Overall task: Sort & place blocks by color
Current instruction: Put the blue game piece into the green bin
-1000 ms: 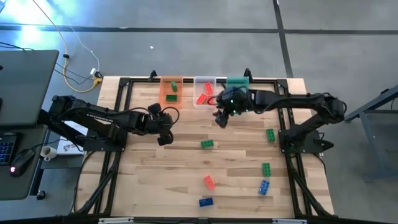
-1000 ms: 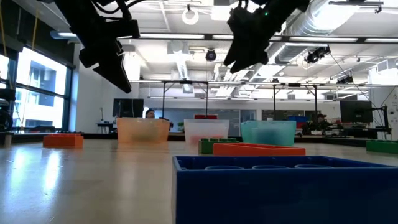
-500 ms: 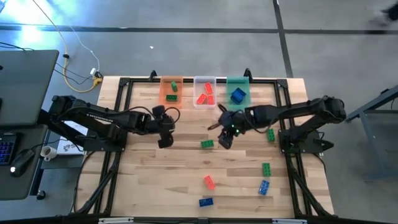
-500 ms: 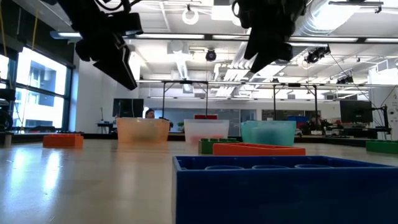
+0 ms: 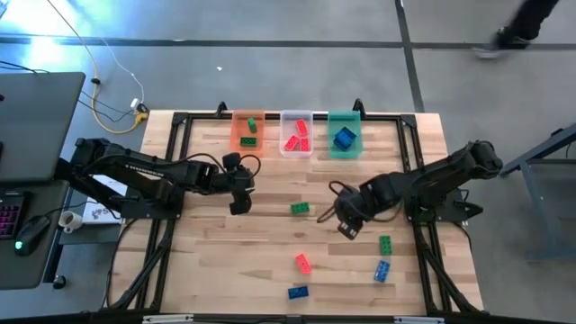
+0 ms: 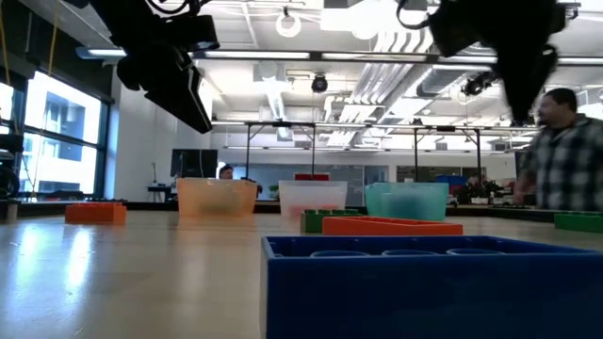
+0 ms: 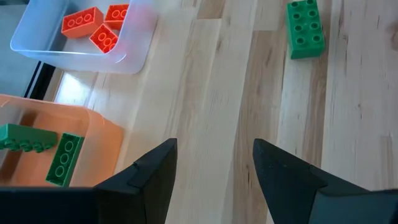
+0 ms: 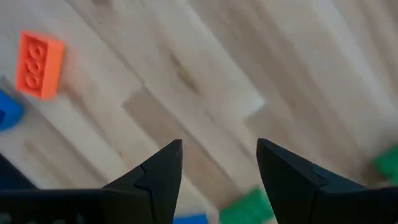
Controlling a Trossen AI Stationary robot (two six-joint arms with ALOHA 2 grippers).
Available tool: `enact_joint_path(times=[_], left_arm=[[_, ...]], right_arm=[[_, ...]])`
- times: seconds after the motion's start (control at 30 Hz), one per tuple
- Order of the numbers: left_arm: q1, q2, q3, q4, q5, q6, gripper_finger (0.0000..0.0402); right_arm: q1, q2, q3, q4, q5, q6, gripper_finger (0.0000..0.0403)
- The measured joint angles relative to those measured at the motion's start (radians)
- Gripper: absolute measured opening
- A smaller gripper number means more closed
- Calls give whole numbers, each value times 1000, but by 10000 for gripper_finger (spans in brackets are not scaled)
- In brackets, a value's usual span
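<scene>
Loose blocks lie flat on the wooden table: a green one (image 5: 300, 208) mid-table, and nearer the front a green (image 5: 385, 243), a blue (image 5: 382, 270), a red (image 5: 303, 263) and another blue (image 5: 297, 292). At the far edge stand an orange bin (image 5: 248, 130) with green blocks, a clear bin (image 5: 296, 133) with red blocks and a green bin (image 5: 344, 135) with a blue block. My left gripper (image 5: 238, 203) hovers open, left of the mid-table green block (image 7: 305, 28). My right gripper (image 5: 346, 225) hangs open above bare wood, right of that block, its fingers (image 8: 155, 174) empty.
In the low view a blue block (image 6: 424, 282) fills the foreground, with a red block (image 6: 391, 226) behind it. A person (image 6: 565, 151) walks past beyond the table's right side. The mid-table green block lies between the two grippers, and bare wood on the table's left half.
My right gripper has swung from over the bins at the far edge toward the near right of the table, sinking a little and tipping until it points down; it stays open and empty. The blue block in the green bin has come into view. My left gripper has turned slightly in place.
</scene>
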Motion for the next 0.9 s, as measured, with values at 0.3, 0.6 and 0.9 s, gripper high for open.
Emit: enact_joint_path(times=[0.3, 0.6, 0.9], left_arm=[[0, 0, 0, -1, -1, -1, 200], [0, 0, 0, -1, -3, -9, 200], [0, 0, 0, -1, -3, -90, 200]], right_arm=[[170, 0, 0, -24, -56, -102, 194], [330, 0, 0, -24, -58, -372, 194], [454, 1, 0, -19, -55, -635, 195]])
